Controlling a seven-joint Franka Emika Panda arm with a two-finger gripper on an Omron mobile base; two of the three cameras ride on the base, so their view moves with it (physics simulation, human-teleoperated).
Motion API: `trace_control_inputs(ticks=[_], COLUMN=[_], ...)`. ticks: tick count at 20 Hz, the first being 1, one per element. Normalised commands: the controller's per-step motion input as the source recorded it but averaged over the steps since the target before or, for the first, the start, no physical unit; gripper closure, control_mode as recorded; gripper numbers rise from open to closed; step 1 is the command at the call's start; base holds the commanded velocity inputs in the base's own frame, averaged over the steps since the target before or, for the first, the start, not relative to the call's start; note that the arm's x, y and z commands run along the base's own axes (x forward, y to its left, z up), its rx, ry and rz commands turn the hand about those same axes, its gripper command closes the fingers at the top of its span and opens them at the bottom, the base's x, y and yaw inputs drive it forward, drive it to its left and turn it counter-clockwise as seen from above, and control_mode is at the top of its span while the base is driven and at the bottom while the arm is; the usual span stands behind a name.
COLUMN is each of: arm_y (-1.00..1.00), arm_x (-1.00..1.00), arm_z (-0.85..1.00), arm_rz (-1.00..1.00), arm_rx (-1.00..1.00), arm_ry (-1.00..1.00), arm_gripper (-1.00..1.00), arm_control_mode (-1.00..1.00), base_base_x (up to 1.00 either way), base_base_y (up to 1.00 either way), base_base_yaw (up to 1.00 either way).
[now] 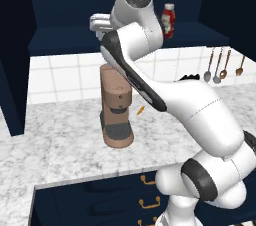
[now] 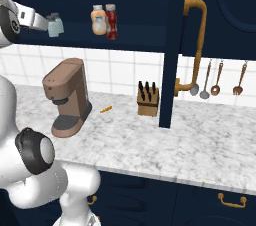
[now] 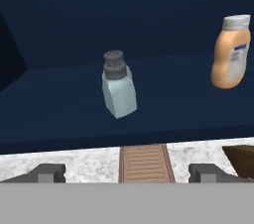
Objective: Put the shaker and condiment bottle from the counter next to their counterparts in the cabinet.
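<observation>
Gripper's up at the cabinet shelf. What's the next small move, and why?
Probably back the gripper straight out of the cabinet: its fingers are open and hold nothing, the shaker stands upright on the shelf ahead, and the condiment bottle already sits beside the orange-tan bottle.

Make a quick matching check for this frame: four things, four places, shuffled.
Things:
1. coffee machine
2. red bottle
3. spoons
4. knife block

Places:
A. hanging on the tiled wall
B. standing on the cabinet shelf
C. on the counter, dark handles sticking up
D. on the counter, dark drip tray at its base

Pairs: 1-D, 2-B, 3-A, 4-C
</observation>
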Motion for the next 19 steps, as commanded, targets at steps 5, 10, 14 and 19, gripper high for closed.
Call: trace_control_inputs(ticks=[5,10,14,19], arm_y=[-0.15,-0.13,-0.12,-0.09], arm_x=[-0.93,-0.97,-0.94,-0.96], arm_z=[0.00,0.00,0.00,0.00], arm_rz=[0.00,0.00,0.00,0.00], arm_rx=[0.03,0.07,0.09,0.09], arm_ry=[-0.13,-0.07,-0.03,-0.02], arm_gripper=[-1.00,-1.00,-1.00,-1.00], arm_control_mode=[-1.00,-1.00,-1.00,-1.00], base_base_x=[0.00,0.00,0.00,0.00], base_base_y=[0.00,0.00,0.00,0.00], base_base_yaw=[0.00,0.00,0.00,0.00])
